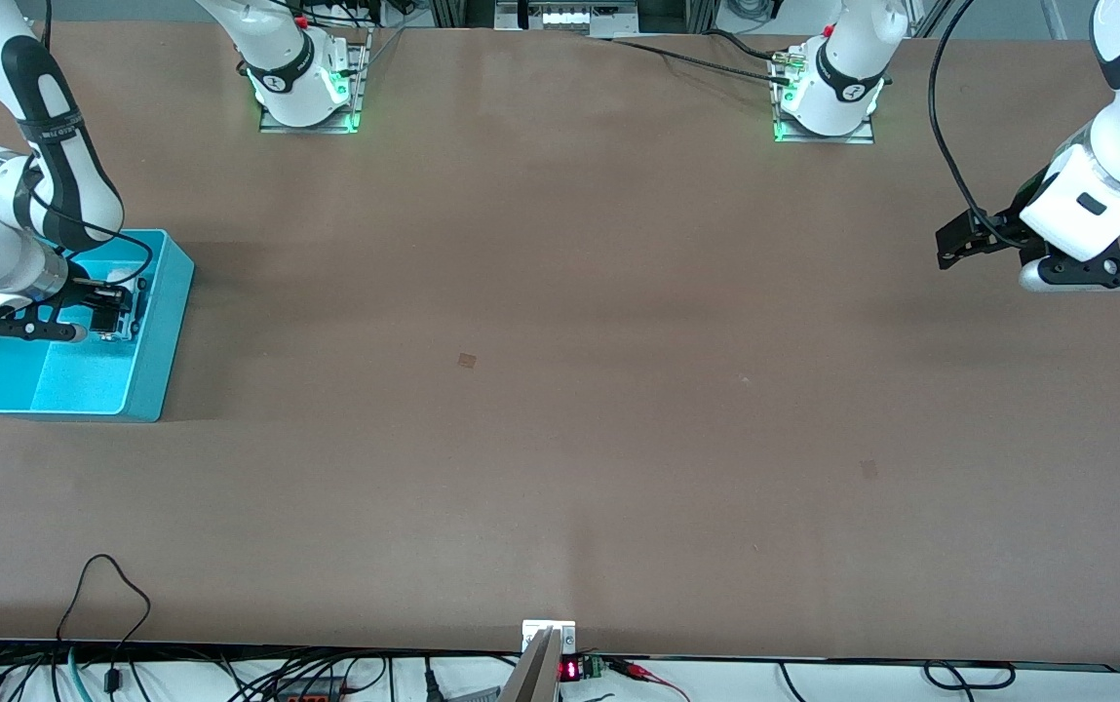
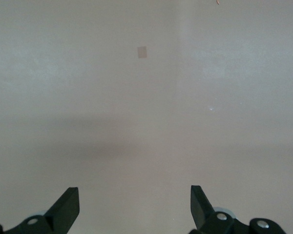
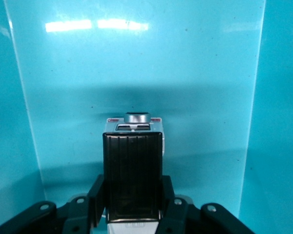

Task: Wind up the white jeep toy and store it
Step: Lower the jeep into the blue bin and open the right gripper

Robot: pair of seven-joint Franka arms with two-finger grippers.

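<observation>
The white jeep toy [image 3: 133, 180], with its black roof panel up, sits between the fingers of my right gripper [image 3: 132, 202], which is shut on its sides. The gripper [image 1: 116, 317] is down inside the cyan bin [image 1: 168, 322] at the right arm's end of the table. The bin's walls [image 3: 136, 58] surround the jeep, and I cannot tell whether its wheels touch the floor. In the front view the jeep is mostly hidden by the gripper. My left gripper [image 1: 956, 244] waits open and empty over bare table at the left arm's end, and it also shows in the left wrist view [image 2: 134, 194].
The brown table [image 1: 560, 409] carries only small tape marks [image 1: 466, 360]. Cables hang along the table's edge nearest the front camera [image 1: 101, 595]. The arm bases stand along the edge farthest from that camera.
</observation>
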